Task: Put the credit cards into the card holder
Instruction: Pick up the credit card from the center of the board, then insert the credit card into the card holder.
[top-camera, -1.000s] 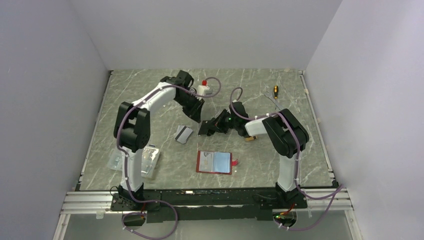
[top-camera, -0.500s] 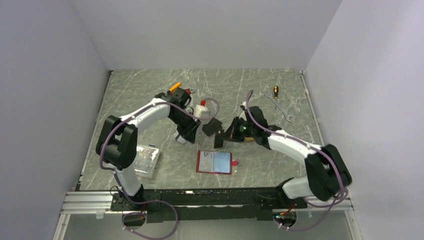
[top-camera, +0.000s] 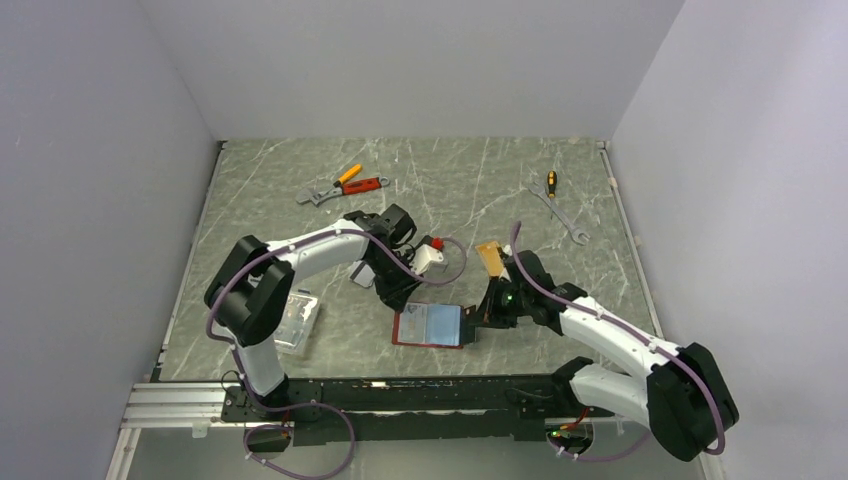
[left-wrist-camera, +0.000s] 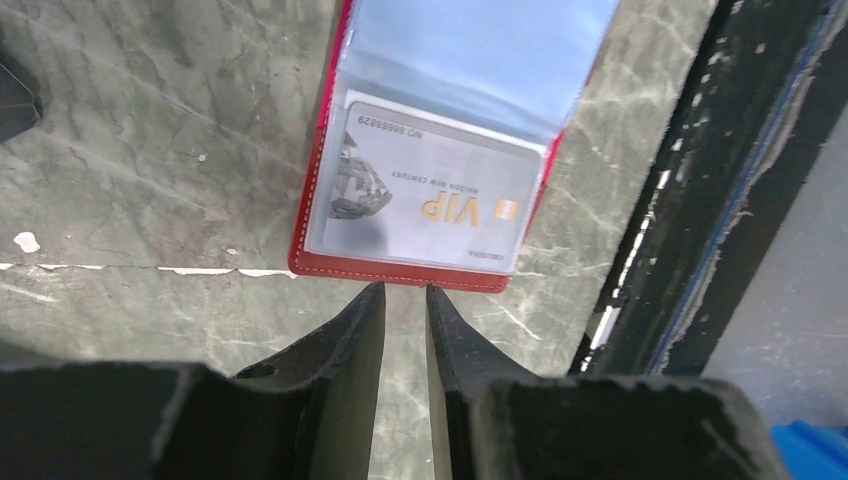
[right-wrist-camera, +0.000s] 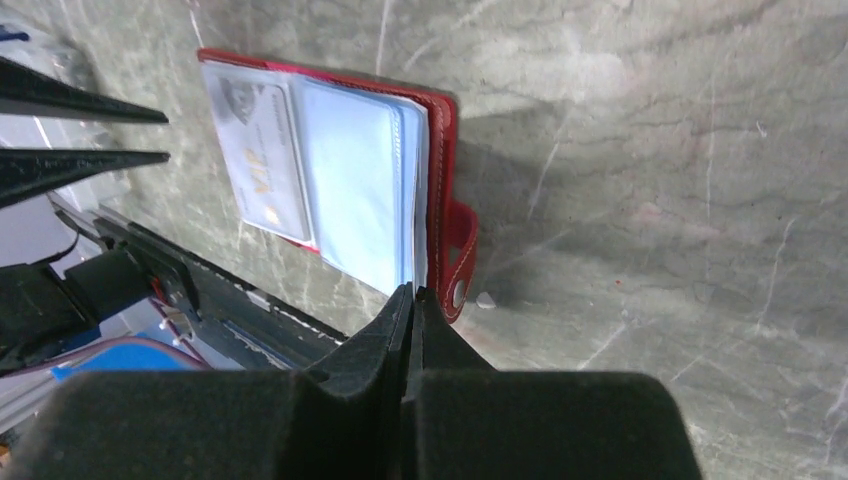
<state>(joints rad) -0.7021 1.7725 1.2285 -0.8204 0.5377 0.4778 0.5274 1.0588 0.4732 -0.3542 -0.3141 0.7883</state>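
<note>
The red card holder (top-camera: 430, 325) lies open near the table's front edge, bluish sleeves up. A silver-white credit card (left-wrist-camera: 430, 205) marked VIP sits inside its left clear sleeve. My left gripper (left-wrist-camera: 405, 290) hovers just off the holder's (left-wrist-camera: 470, 50) left red edge, open by a narrow gap with nothing between the fingers. At the holder's (right-wrist-camera: 350, 170) right side, by the snap tab, my right gripper (right-wrist-camera: 412, 290) is shut, its tips against the sleeve edges. Whether it pinches a sleeve I cannot tell. An orange-gold card (top-camera: 489, 257) lies behind the right arm. Another silver card (top-camera: 363, 275) peeks out beside the left arm.
A clear plastic box (top-camera: 292, 322) lies at the front left. A white fitting with a red tip sits on the left arm's wrist. Pliers and a wrench (top-camera: 345, 185) lie at the back left, a screwdriver (top-camera: 551, 183) and a spanner (top-camera: 560, 215) at the back right.
Both arms have swung from the table's middle toward the front. The left gripper now sits at the holder's left edge, the right at its right edge. The black flat piece once between them now shows only in part.
</note>
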